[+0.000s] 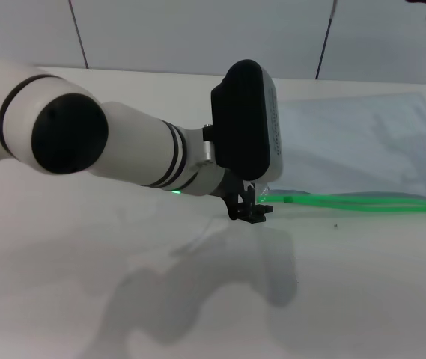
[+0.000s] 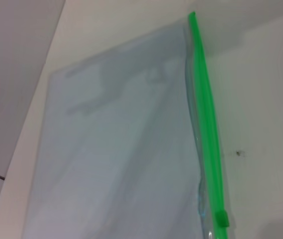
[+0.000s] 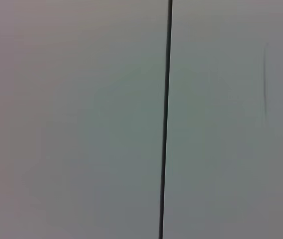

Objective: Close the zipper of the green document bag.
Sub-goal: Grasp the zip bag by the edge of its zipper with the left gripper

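The left gripper [image 1: 251,209] sits low over the table at the near-left end of the zipper [image 1: 362,202], its dark fingertips down by the surface just beside the strip's end; can't tell whether they're apart, together or clamped on anything, since the black wrist housing covers most of them. Behind it the left arm reaches in from the left w/ white links, black bands and a small green light under the wrist. The zipper runs as a thin bright-green line off toward the right edge of the head view; in the left wrist view it shows along one long edge of the green document bag [image 2: 126,149], w/ a small green slider [image 2: 222,218] on the strip. The bag itself — flat, translucent grey-blue — lies on the table [image 1: 123,284] to the right of and behind the gripper, its green edge being the side nearest the robot. Table is plain white, matte, w/ the arm's soft shadow falling on it in front of the gripper, and a tiny dark speck [image 1: 336,223] just in front of the strip. Beyond the table, pale wall panels [image 1: 198,34] split by thin dark seams. Right gripper isn't in view — the right wrist view shows only a pale panel and one dark seam [image 3: 165,119].
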You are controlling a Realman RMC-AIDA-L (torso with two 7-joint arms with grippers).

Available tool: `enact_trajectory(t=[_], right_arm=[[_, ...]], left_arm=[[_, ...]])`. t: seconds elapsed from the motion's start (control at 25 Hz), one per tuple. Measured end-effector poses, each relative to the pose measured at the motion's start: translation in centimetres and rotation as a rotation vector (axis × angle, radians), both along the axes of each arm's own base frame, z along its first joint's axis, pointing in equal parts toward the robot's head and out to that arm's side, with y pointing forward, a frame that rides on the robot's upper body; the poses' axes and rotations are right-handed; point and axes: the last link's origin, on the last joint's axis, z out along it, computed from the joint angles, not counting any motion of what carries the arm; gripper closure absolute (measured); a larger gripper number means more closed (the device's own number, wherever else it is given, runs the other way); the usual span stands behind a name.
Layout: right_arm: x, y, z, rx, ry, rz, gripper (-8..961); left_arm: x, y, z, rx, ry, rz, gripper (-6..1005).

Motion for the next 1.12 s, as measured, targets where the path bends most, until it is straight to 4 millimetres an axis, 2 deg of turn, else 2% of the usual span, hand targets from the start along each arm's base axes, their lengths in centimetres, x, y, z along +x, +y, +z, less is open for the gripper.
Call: enact_trajectory(t=[0.44, 0.84, 1.12], right_arm=[[-0.7, 0.2, 0.1, 0.003, 0.002, 0.018, 137], [-1.3, 0.2, 0.3, 0.009, 0.002, 0.035, 136], [-1.4, 0.2, 0.4, 0.009, 0.004, 0.036, 136]], left_arm=[[-0.4, 1.0, 0.2, 0.045, 0.065, -0.021, 261], [-0.1, 0.6, -0.5, 0.037, 0.058, -0.047, 261], [-0.8, 0.8, -0.8, 0.046, 0.061, -0.041, 260]])
